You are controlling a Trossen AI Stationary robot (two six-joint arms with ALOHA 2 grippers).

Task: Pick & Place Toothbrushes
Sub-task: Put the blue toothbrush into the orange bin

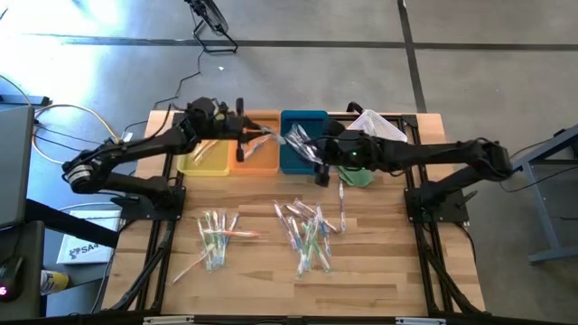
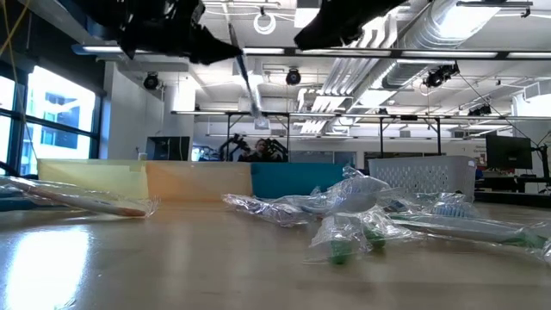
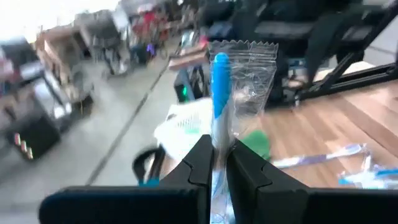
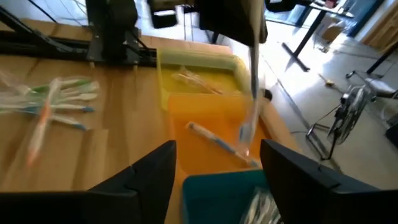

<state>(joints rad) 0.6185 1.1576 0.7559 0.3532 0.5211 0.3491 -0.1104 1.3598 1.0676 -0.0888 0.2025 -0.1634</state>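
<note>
My left gripper point(image 1: 242, 135) is above the orange tray point(image 1: 256, 155), shut on a blue-handled toothbrush point(image 3: 219, 81) in a clear wrapper. This toothbrush point(image 4: 250, 99) slants down over the tray. My right gripper point(image 4: 217, 177) stands open and empty above the near edge of the blue tray point(image 1: 302, 144). The blue tray holds wrapped toothbrushes. One toothbrush point(image 4: 219, 143) lies in the orange tray, and others lie in the yellow tray point(image 4: 196, 78). Two loose piles of toothbrushes point(image 1: 217, 239) point(image 1: 307, 233) lie on the table nearer the front. My left gripper pinches the wrapped toothbrush between its two fingers point(image 3: 200, 163), on the handle point(image 3: 216, 140) with the wrapper around it. The blue end and the wrapper's crimped edge stick out past the fingertips. The toothbrush is clear of the tray and tilted, with its free end lower.
A white mesh basket point(image 1: 379, 126) stands at the back right beside the blue tray. A green item point(image 1: 357, 176) lies in front of it, under my right arm. Bare wood shows along the table's near edge.
</note>
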